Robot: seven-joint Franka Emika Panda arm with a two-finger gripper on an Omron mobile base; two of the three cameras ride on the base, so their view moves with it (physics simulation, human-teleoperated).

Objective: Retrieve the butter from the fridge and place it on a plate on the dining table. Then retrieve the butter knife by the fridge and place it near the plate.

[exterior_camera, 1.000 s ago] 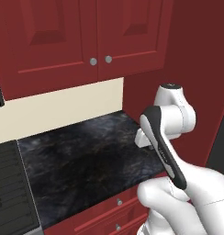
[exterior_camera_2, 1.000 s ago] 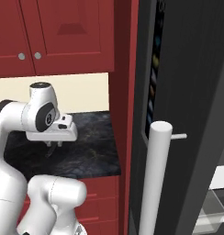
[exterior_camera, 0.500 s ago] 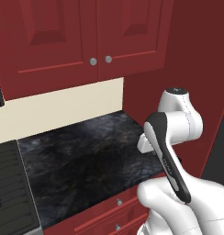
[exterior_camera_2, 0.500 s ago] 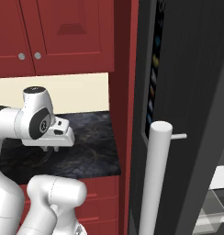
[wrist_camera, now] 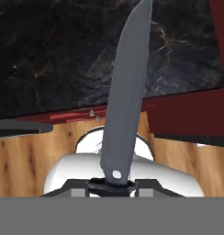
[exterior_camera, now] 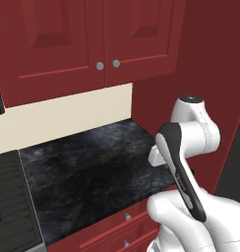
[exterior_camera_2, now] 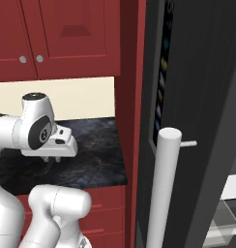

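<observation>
Now my hand point(wrist_camera: 111, 184) is nearly closed, pinching the butter knife point(wrist_camera: 125, 96) by its handle end, blade pointing straight away from me. Below it lies the black worktop point(wrist_camera: 49, 50), its front edge near. Beside me stands the fridge point(exterior_camera_2: 197, 97).
</observation>
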